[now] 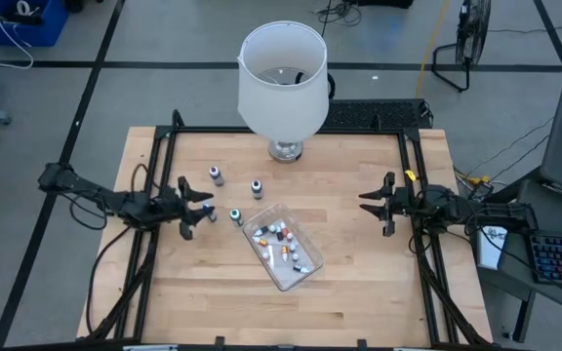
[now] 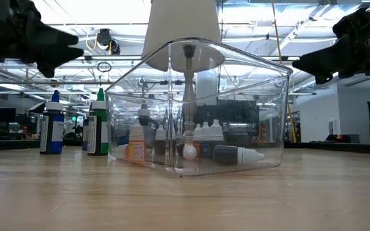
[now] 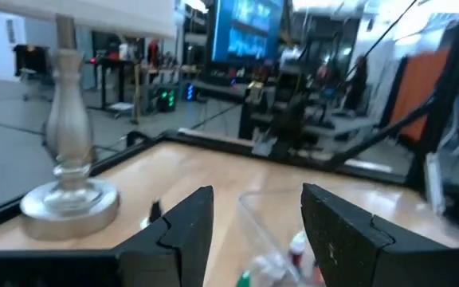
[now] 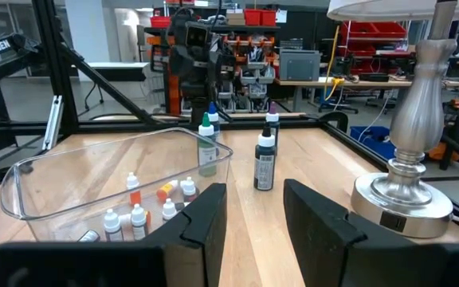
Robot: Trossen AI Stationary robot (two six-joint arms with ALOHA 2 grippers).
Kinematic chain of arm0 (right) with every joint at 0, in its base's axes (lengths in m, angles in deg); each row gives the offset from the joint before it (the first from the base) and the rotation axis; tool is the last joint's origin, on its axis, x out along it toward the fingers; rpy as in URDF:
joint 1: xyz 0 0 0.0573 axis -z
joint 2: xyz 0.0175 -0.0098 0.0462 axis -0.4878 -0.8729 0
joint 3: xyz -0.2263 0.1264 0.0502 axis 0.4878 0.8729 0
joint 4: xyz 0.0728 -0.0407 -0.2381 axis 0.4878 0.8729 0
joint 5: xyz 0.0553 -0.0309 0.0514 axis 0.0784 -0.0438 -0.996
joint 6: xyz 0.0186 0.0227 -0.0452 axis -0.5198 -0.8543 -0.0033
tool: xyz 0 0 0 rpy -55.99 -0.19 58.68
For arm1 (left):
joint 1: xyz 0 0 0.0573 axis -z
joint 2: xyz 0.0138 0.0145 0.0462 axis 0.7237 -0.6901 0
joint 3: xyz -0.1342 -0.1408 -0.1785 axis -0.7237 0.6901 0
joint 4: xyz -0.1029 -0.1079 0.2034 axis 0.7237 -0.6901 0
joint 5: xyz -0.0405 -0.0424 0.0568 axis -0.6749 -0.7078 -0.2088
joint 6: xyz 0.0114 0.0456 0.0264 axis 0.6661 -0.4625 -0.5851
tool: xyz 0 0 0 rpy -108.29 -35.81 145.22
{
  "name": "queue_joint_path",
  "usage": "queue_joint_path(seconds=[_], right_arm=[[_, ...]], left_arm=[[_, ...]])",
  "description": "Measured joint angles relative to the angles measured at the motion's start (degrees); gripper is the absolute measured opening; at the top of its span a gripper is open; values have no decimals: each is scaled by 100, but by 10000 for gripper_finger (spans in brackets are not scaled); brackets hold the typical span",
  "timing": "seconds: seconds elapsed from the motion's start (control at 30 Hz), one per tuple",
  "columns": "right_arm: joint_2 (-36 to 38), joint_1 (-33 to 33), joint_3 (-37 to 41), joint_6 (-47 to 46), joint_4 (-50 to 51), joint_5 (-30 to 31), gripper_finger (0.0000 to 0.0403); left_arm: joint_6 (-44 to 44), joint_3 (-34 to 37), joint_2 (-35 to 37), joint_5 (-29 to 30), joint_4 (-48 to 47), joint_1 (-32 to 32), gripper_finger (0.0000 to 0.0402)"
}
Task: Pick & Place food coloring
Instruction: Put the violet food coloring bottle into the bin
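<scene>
A clear plastic tray point(image 1: 283, 261) lies mid-table with several small dropper bottles lying and standing in it point(image 4: 138, 215). Four more food coloring bottles stand upright on the wood: a dark one point(image 1: 216, 175), another dark one point(image 1: 258, 187), a blue-capped one and a teal-capped one point(image 1: 235, 215). Two of them show left of the tray in the low view point(image 2: 53, 125) point(image 2: 98, 125). My left gripper point(image 1: 201, 203) hovers open just left of the teal-capped bottle, above the table. My right gripper point(image 1: 372, 203) hovers open to the right of the tray. Both are empty.
A big white lampshade point(image 1: 281, 78) on a silver lamp base point(image 4: 409, 195) stands at the table's far middle. A black frame runs along the table's left, right and far edges point(image 1: 413, 146). Bare wood lies between the tray and my right gripper and along the near edge.
</scene>
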Motion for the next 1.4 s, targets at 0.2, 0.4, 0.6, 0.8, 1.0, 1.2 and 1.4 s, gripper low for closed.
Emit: queue_joint_path(seconds=[0.2, 0.4, 0.6, 0.8, 1.0, 1.2, 1.4], right_arm=[[0, 0, 0, 2, 0, 0, 114], [0, 0, 0, 0, 0, 0, 114], [-2, 0, 0, 2, 0, 0, 114], [0, 0, 0, 1, 0, 0, 114], [0, 0, 0, 2, 0, 0, 114], [0, 0, 0, 0, 0, 0, 114], [-1, 0, 0, 2, 0, 0, 114]], left_arm=[[92, -8, 0, 831, 697, -1, 191], [-126, -1417, -25, 2806, -1231, -188, 191], [2695, -4458, -931, 1840, -6036, -1115, 191], [3460, -6823, -2537, 633, -8712, -2422, 191], [2762, -7957, -4267, -969, -9915, -3976, 191], [1517, -7868, -5576, -1771, -9928, -4972, 191], [854, -7431, -6296, -2687, -9701, -5391, 191]])
